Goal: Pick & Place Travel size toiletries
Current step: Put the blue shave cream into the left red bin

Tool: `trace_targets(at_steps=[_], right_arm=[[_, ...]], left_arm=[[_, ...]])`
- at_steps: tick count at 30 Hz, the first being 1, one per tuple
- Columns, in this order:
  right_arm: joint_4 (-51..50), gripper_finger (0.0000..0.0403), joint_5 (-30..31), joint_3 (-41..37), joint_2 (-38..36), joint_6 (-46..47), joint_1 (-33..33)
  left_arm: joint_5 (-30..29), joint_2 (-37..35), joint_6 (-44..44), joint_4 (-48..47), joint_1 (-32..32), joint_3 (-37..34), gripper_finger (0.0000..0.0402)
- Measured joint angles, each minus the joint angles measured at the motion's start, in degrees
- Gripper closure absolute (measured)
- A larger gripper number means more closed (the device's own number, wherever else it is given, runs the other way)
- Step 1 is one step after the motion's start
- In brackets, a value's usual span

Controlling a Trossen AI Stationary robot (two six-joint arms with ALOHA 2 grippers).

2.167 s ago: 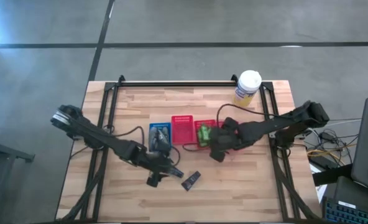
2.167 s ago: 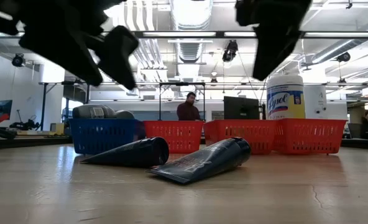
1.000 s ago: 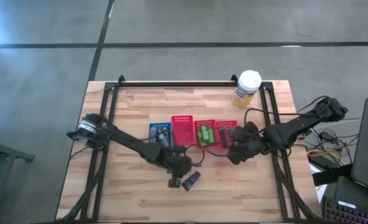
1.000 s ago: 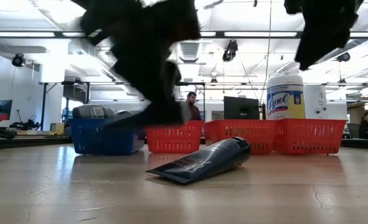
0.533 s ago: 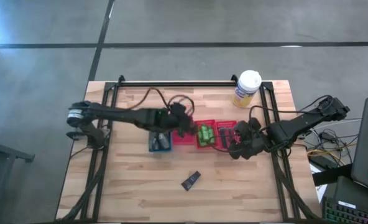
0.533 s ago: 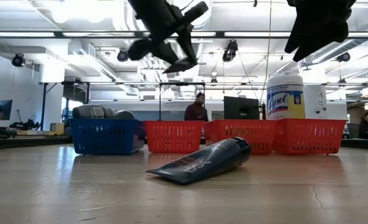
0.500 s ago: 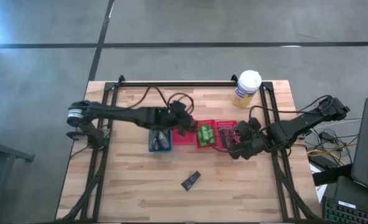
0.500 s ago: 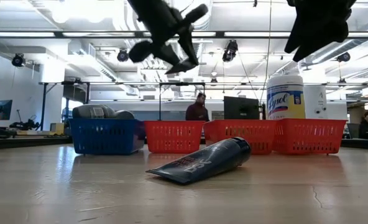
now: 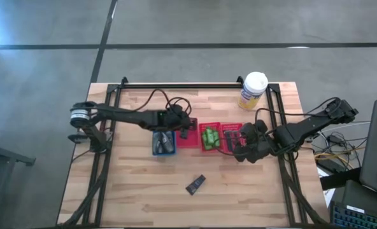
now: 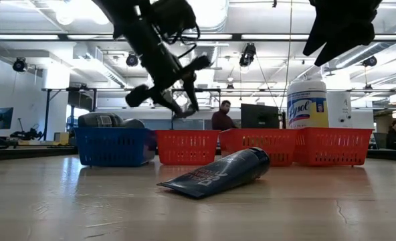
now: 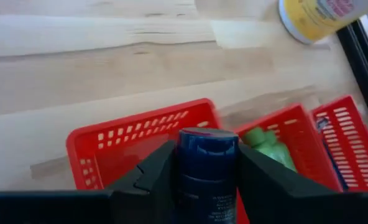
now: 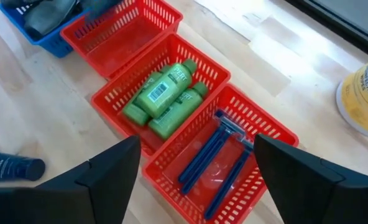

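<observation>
My left gripper (image 9: 184,126) (image 10: 166,94) hovers over the leftmost red mesh tray (image 9: 188,136) (image 11: 119,140), shut on a dark blue tube (image 11: 206,163). A second dark tube (image 9: 195,184) (image 10: 218,173) lies flat on the table nearer the front edge. Green little bottles (image 9: 209,137) (image 12: 162,96) lie in the middle red tray, and blue razors (image 12: 221,158) lie in the right red tray. Grey items fill the blue tray (image 9: 163,143). My right gripper (image 9: 241,148) (image 12: 196,146) is open, raised beside the razor tray and touching nothing. My left gripper pinches the dark blue tube between its two fingers (image 11: 151,177), on the body just behind the cap (image 11: 207,144). The tube lies along the fingers, with its cap end sticking out ahead of them. It is lifted clear, above the red tray's inside.
A big white-capped, yellow-labelled jar (image 9: 253,90) (image 10: 307,104) stands at the far right of the table. The blue tray and three red trays sit in a row across the middle (image 10: 261,144). Bare wood lies in front of and behind them. People show in the room beyond (image 10: 223,115).
My left gripper rose from the front of the table with one dark tube, carried it toward the far edge to above the leftmost red tray, then came lower there. The tube is lifted clear; the other tube stayed put. My right gripper rose a little and shifted to the right.
</observation>
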Motion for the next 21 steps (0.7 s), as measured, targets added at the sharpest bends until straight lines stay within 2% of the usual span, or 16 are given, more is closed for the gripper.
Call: trace_targets(at_steps=[6,9,11,14,17,21], right_arm=[[0.0,0.0082,0.7,0.0,0.0,0.4,0.0],[0.1,0.0077,0.6,0.0,0.0,0.8,0.0],[0.1,0.0074,0.3,0.0,0.0,0.8,0.0],[0.0,0.0070,-0.6,0.0,0.0,0.4,0.0],[0.0,0.0067,-0.7,0.0,0.0,-0.5,0.0],[0.0,0.0063,-0.9,0.0,0.0,-1.7,0.0]], left_arm=[[-1.9,0.0,2.4,1.8,0.0,-3.3,0.0222],[-0.1,-0.2,3.6,1.8,-0.4,-2.9,0.0211],[2.2,-0.9,10.5,3.5,-1.7,-1.7,0.0206],[8.3,-2.4,26.4,6.7,-6.0,1.5,0.0204],[9.0,-2.0,31.1,1.3,-11.4,5.8,0.0205],[2.3,1.3,26.6,-9.5,-17.4,11.5,0.0205]])
